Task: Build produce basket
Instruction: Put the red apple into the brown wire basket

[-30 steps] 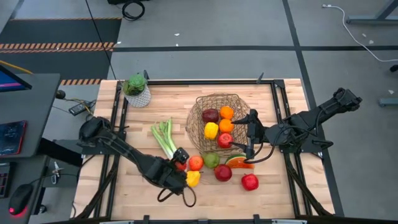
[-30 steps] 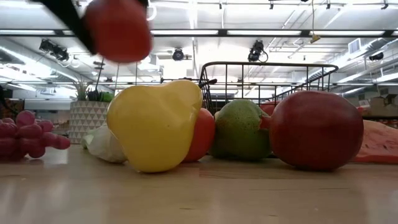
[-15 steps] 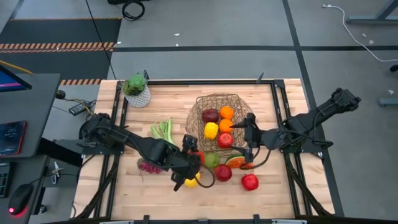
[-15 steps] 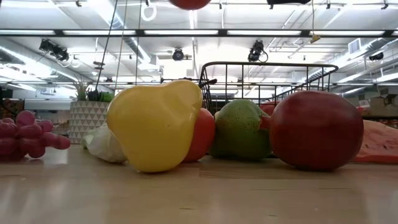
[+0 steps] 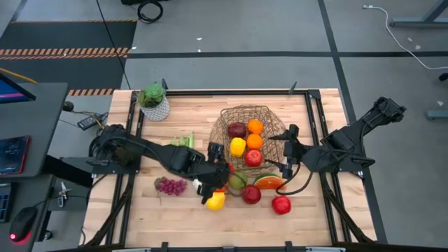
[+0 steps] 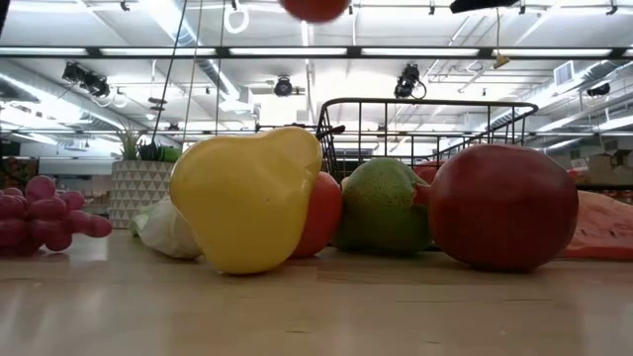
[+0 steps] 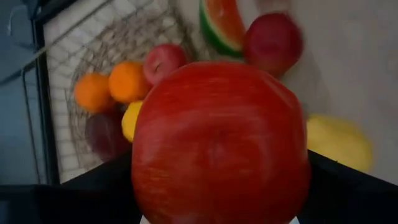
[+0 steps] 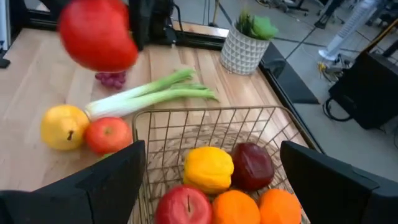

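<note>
On wood table (image 5: 126, 210): grapes (image 5: 170, 186) (potted plant (image 5: 153, 101) behind).

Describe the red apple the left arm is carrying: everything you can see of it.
The red apple is round, smooth and glossy, bright red with faint lighter streaks, like a plastic toy. It sits between the dark fingers of the left gripper, lifted clear of the table: the low view shows only its underside at the top edge. From the right wrist view it hangs above the wooden tabletop near the grapes and leek. From above it is mostly hidden by the gripper, just short of the basket rim.
</note>
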You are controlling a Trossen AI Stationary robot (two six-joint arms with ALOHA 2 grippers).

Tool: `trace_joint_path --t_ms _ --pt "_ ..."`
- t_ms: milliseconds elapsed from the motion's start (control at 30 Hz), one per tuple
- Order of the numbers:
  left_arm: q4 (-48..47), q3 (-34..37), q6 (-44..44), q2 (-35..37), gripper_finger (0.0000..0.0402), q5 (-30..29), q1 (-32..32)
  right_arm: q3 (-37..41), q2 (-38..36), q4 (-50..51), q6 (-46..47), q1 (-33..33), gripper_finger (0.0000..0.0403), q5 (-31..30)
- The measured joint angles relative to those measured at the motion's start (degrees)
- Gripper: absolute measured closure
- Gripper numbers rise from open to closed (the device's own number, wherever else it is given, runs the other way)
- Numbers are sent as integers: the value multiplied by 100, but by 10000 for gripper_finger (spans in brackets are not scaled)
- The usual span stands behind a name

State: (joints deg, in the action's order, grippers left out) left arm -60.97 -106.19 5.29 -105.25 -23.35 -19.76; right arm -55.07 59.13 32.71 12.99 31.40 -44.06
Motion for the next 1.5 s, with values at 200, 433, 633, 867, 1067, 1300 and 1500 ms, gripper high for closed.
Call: trace_joint_path --t_ms 200,433,633,867,1067,1300,1500 --pt "39 287 291 6 89 101 485 0 0 292 247 0 28 -72" --pt "755 752 1182 0 89 750 1142 0 0 531 353 0 28 -231" --pt "1182 743 1331 4 88 1845 1724 0 -22 505 59 -22 28 -360" --pt "957 743 1035 4 88 2364 1885 0 -290 250 -513 -44 28 -877" --pt "772 1096 951 405 88 2174 1719 0 -578 -82 -859 -46 28 -899" --pt "2032 2472 578 1748 88 1987 1658 0 -624 -601 -1226 -105 28 -887" --pt "3227 3461 254 2595 88 2012 1622 0 -549 -942 -1495 -356 28 -848"
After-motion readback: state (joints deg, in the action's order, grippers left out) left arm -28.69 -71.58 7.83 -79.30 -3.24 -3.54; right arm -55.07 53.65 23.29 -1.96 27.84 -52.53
